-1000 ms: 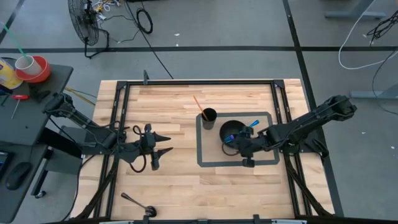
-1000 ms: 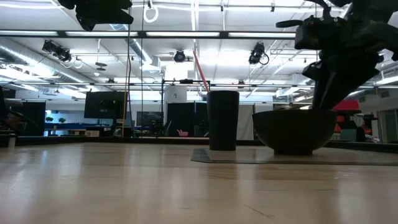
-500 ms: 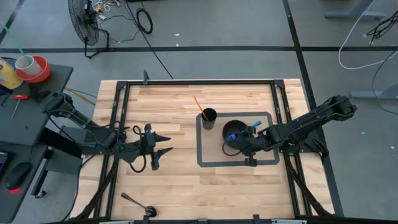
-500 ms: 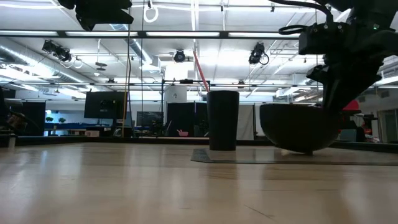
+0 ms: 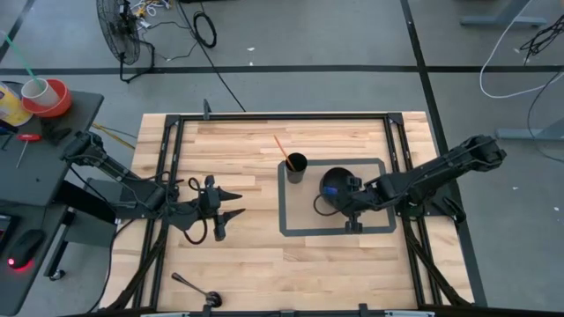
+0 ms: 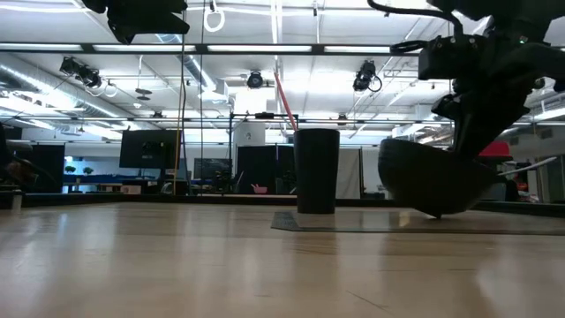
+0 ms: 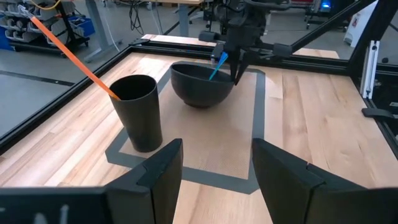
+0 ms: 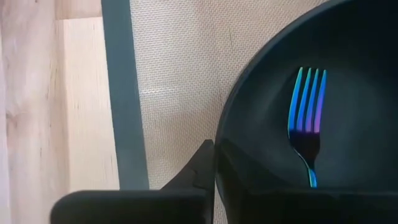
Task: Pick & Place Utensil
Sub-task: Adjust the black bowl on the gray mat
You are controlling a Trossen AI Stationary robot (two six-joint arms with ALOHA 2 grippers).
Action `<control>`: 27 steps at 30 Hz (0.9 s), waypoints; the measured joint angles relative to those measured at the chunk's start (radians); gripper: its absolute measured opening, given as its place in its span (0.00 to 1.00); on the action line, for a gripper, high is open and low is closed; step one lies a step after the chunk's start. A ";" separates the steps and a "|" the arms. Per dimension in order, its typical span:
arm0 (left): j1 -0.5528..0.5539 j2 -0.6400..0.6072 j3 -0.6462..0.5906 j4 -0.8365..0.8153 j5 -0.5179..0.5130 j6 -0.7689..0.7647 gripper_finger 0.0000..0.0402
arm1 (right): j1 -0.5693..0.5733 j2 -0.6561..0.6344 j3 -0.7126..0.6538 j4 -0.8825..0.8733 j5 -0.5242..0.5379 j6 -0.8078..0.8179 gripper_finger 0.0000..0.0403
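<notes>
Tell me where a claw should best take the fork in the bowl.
Probably by the handle, from above: the fork leans in the tilted bowl, prongs low on the inner wall, handle rising to the rim where the right claw is.

Bare wooden desk (image 5: pixel 247 154) lies open left of the tall black cup (image 5: pixel 296 164), which stands just beside the tilted black bowl (image 5: pixel 335 187).

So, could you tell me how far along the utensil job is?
Done: an orange stick stands in the cup. In hand: the right end effector holds the black bowl by its rim, tipped, fork inside. Left: getting the fork out. The left end effector waits open.
</notes>
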 joint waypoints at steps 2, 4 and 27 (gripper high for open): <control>0.000 0.000 0.000 0.000 0.000 0.000 0.49 | -0.012 0.000 0.013 -0.015 -0.005 -0.003 0.03; 0.000 0.000 0.000 0.000 0.000 0.000 0.49 | -0.019 0.001 0.036 -0.047 -0.004 -0.008 0.03; 0.000 0.000 0.000 -0.001 0.037 0.000 0.49 | -0.035 0.240 0.274 -0.371 -0.050 -0.133 0.02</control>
